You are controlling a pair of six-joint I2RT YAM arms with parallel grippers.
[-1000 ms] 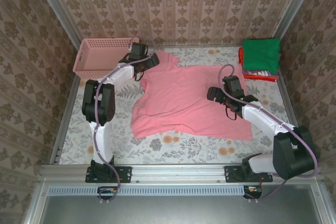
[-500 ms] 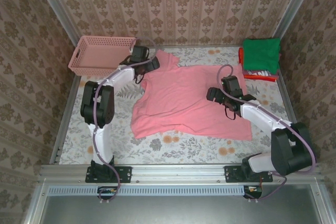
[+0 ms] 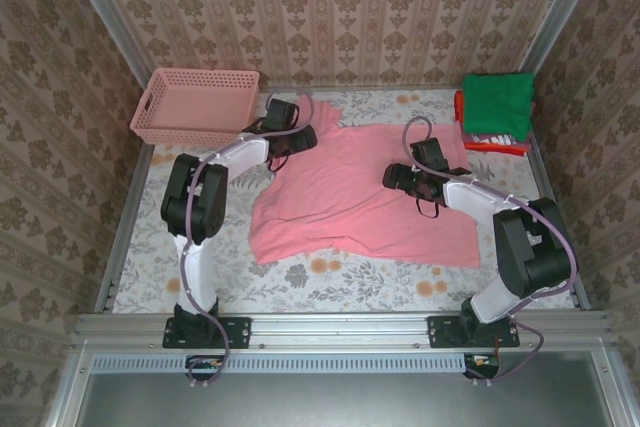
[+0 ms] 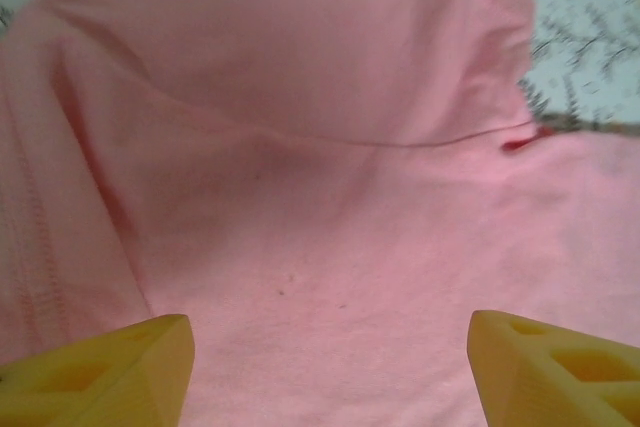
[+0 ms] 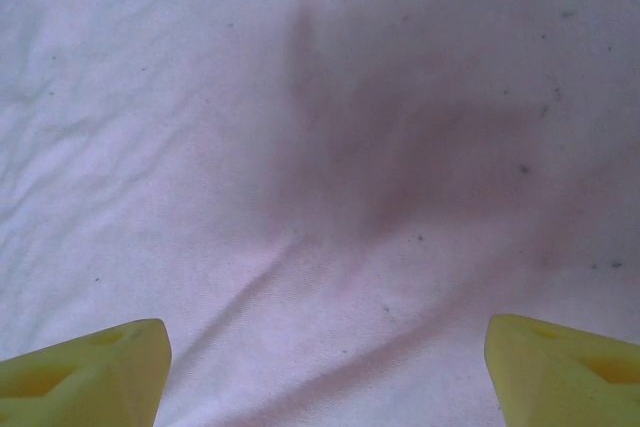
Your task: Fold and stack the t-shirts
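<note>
Progress check: a good part of this looks done already. There's a folded pile in the far right corner of the bench (image 3: 330, 277), green shirt (image 3: 497, 99) on top with a sliver of a white shirt (image 3: 492, 137) and a red shirt (image 3: 497, 148) showing underneath; the salmon-pink t-shirt (image 3: 350, 202) is what's left, and it's lying opened out across the middle of the bench, a bit rumpled, with no fold in it that I can make out; the left gripper (image 3: 297, 137) is down over the shirt's far left part, near the sleeve and just beside the pink basket (image 3: 190, 131), and in its wrist view the yellow fingers (image 4: 120, 367) stand wide apart with only cloth and a seam line between them, nothing pinched; the right gripper (image 3: 398, 177) sits over the right half of the same shirt, well short of the pile, and its fingers (image 5: 90, 367) are spread too, with plain wrinkled fabric below them; so my read is that both arms are lining up for a grab and the first fold of this shirt hasn't started; whether the tips are touching the cloth I can't tell; left to do, I'd guess: fold the sides in, fold it over, then carry it to the green-topped pile - the floppy cloth could easily bunch up on the way
</note>
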